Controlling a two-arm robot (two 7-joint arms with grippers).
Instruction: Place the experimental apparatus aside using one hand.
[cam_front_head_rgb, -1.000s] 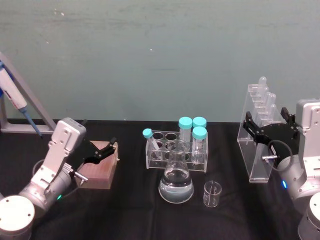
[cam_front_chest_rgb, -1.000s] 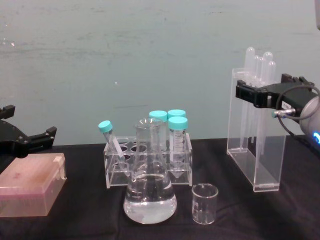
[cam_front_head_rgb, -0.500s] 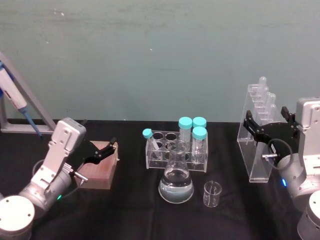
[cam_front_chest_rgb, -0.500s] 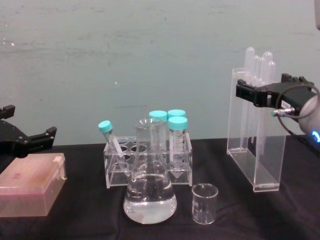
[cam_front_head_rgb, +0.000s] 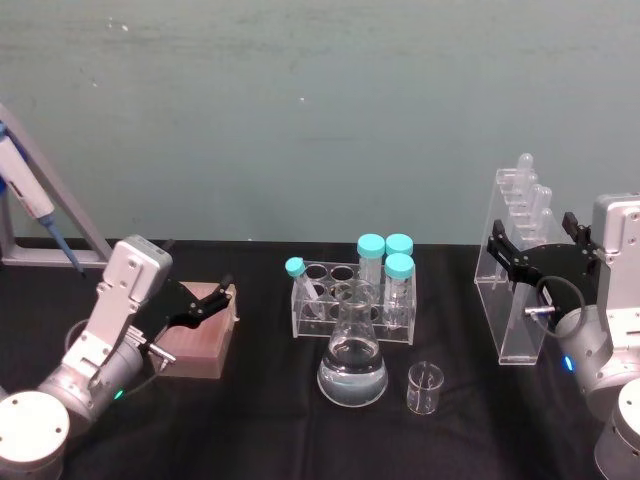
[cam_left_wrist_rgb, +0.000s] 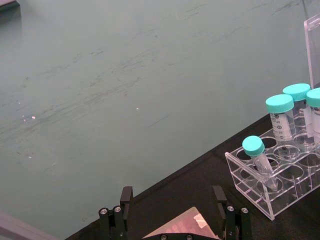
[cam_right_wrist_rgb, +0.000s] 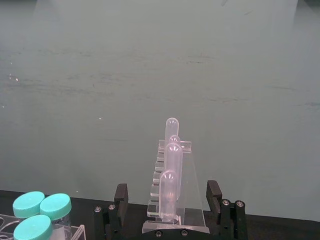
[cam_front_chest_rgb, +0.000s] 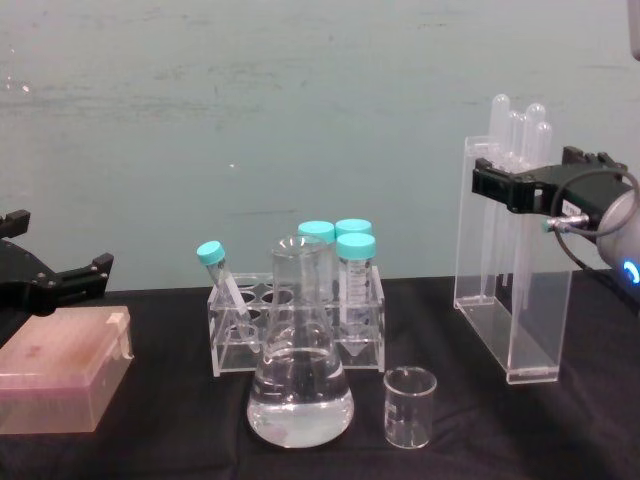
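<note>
The experimental apparatus stands on the black table. A tall acrylic stand (cam_front_head_rgb: 515, 300) (cam_front_chest_rgb: 500, 300) (cam_right_wrist_rgb: 192, 205) with round-topped tubes is at the right. A conical flask (cam_front_head_rgb: 352, 370) (cam_front_chest_rgb: 300, 390) holding clear liquid sits in the middle front, with a small beaker (cam_front_head_rgb: 424, 388) (cam_front_chest_rgb: 409, 405) just to its right. My right gripper (cam_front_head_rgb: 535, 240) (cam_front_chest_rgb: 535, 178) (cam_right_wrist_rgb: 167, 197) is open, one finger on each side of the stand's upper part. My left gripper (cam_front_head_rgb: 215, 300) (cam_front_chest_rgb: 60, 250) (cam_left_wrist_rgb: 172, 205) hangs open over a pink box at the left.
A clear rack (cam_front_head_rgb: 345, 305) (cam_front_chest_rgb: 230, 340) (cam_left_wrist_rgb: 270, 190) of teal-capped tubes stands behind the flask. The pink box (cam_front_head_rgb: 200, 345) (cam_front_chest_rgb: 60, 380) lies at the left. A blue pipette (cam_front_head_rgb: 30, 200) leans on a frame at the far left. A green wall closes the back.
</note>
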